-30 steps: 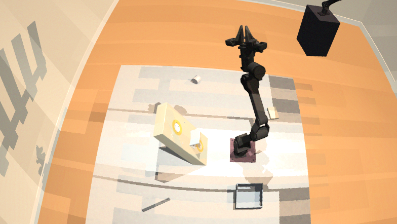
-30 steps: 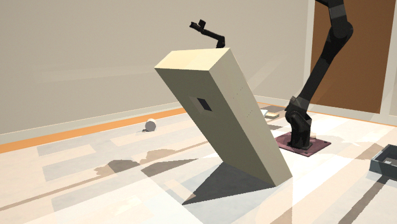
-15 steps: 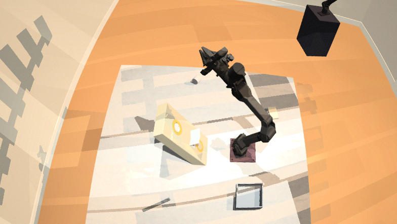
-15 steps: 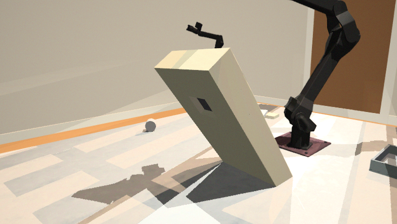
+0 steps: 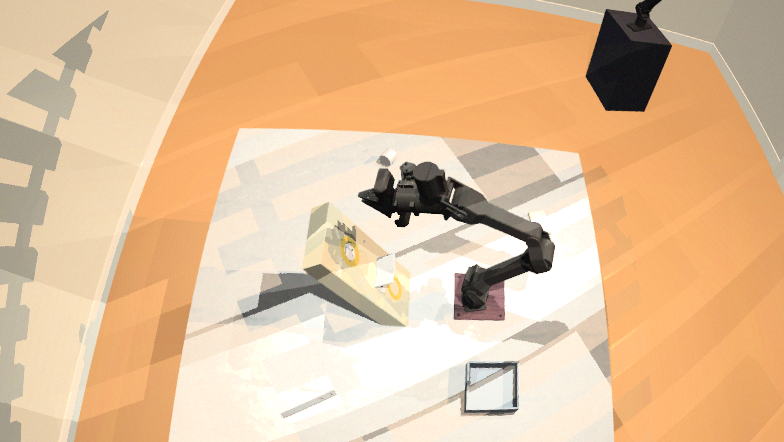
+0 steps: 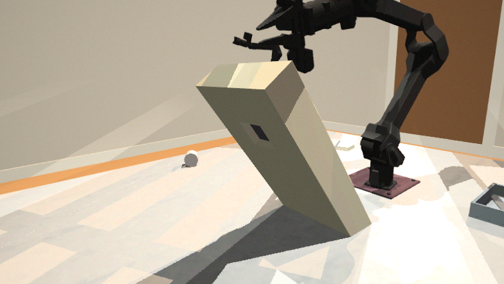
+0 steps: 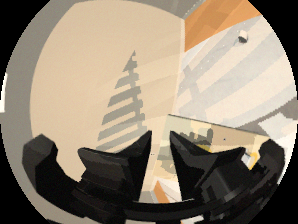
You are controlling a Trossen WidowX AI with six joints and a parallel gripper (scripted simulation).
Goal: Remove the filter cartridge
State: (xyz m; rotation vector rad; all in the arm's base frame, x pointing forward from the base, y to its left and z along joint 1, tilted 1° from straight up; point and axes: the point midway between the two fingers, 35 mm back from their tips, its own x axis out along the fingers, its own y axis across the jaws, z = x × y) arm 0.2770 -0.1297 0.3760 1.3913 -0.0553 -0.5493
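Note:
The service panel (image 5: 362, 277) (image 6: 282, 159) (image 7: 235, 137) leans at a slant. Its upper yellow ring (image 5: 356, 256) surrounds a small pale round face (image 5: 349, 251) with darker marks; slots cannot be made out. A lower yellow ring (image 5: 399, 288) is beside a white square plate (image 5: 384, 269). My gripper (image 5: 362, 196) (image 7: 160, 133) is partly open, with a narrow empty gap between its fingertips. It hangs in the air above the panel's upper end, touching nothing visible. The tray (image 5: 491, 411) (image 6: 484, 213) stands at the front right in the top view; no cartridge shows in it.
A loose white cylinder (image 5: 387, 157) (image 6: 191, 159) (image 7: 243, 36) lies beyond the panel. A flat grey bar (image 5: 308, 404) lies at the front left. A small pale block (image 6: 344, 146) lies behind my arm's base plate (image 5: 494, 310) (image 6: 405, 181). A dark pedestal (image 5: 628, 65) stands at the back right.

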